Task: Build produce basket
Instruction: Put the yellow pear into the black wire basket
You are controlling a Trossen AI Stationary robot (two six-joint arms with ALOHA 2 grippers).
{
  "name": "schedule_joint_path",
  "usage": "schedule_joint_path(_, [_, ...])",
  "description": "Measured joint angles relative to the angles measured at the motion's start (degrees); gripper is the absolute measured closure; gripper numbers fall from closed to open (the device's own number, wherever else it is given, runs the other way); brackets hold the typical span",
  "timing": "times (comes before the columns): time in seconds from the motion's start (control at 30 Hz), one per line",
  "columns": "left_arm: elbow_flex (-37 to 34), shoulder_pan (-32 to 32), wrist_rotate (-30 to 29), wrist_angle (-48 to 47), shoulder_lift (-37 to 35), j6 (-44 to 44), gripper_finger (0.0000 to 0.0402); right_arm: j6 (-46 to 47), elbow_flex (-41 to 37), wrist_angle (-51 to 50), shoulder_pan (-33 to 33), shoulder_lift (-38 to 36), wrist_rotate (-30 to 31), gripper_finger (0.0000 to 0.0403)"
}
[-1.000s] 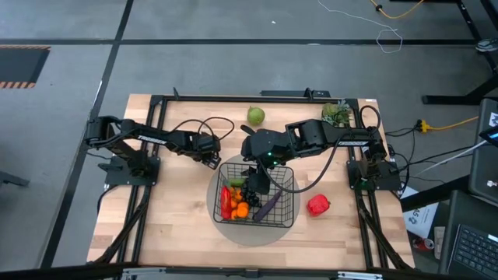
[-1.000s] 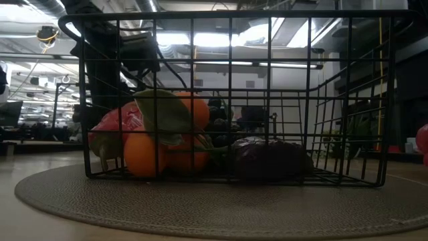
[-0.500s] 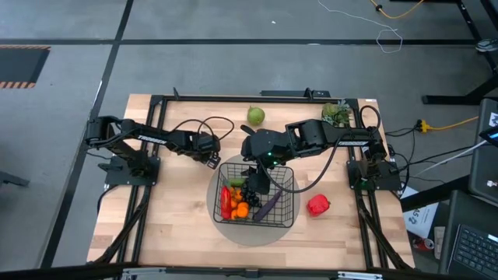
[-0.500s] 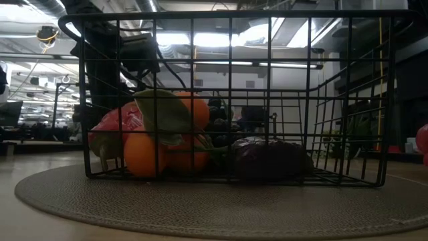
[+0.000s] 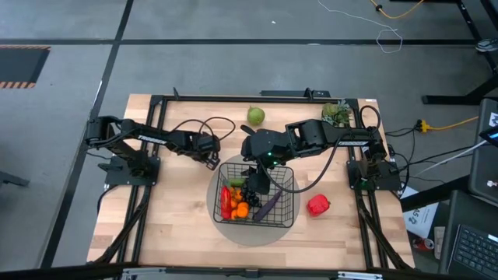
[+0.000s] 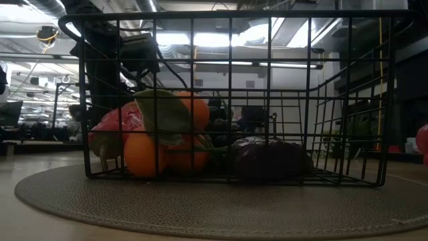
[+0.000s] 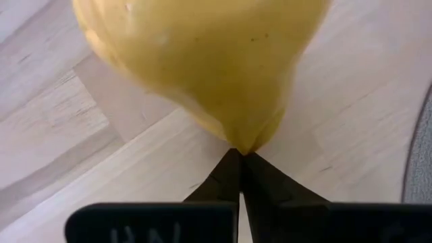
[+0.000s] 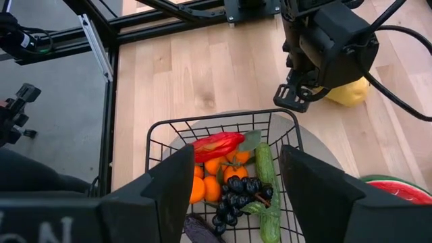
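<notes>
The left gripper is seen with its fingers pressed together, their tips meeting just at the pointed end of the yellow lemon, so it cannot be told whether anything is really pinched; the lemon lies on the tabletop just beside the basket, at the basket's far left corner. For this step to be done well, the fingers should probably be spread again and placed around the thick middle of the lemon, because a hold on the tapered tip would likely slip. The right gripper hovers above the basket with its fingers half open and empty. In the right wrist view the contents are shown clearly: a red chili, oranges, dark grapes and a cucumber, which in the low view are only partly told behind the wire. The high view shows what remains outside: a green pear beyond the basket and a red pepper to its right.
</notes>
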Motion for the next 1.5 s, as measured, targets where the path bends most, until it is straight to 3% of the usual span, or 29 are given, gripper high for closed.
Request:
schedule_joint_path(0.23, [-0.07,-0.01,-0.11,0.22,-3.79,2.64,0.0401,-0.02,0.0,-0.28,0.0,0.0,0.0,0.0182])
schedule_joint_path(0.77, [-0.04,0.01,-2.91,2.35,-24.96,4.7,0.0401,-0.07,0.0,-0.44,0.0,0.0,0.0,0.0183])
schedule_joint_path(0.9, [-0.02,-0.84,-0.36,7.19,-29.12,8.53,0.0401,-0.09,0.0,-0.46,0.0,0.0,0.0,0.0182])
schedule_joint_path(1.13, [-0.02,-5.22,9.08,20.58,-32.92,14.5,0.0401,-0.3,0.0,-0.46,0.0,0.0,0.0,0.0183])
schedule_joint_path(1.3, [0.0,-9.22,15.19,28.76,-32.77,16.28,0.0401,-0.48,0.0,0.28,-0.64,0.0,0.07,0.0183])
schedule_joint_path(1.5, [0.0,-12.67,16.09,31.78,-29.87,15.89,0.0401,-0.5,0.0,0.55,-2.49,0.0,0.15,0.0183])
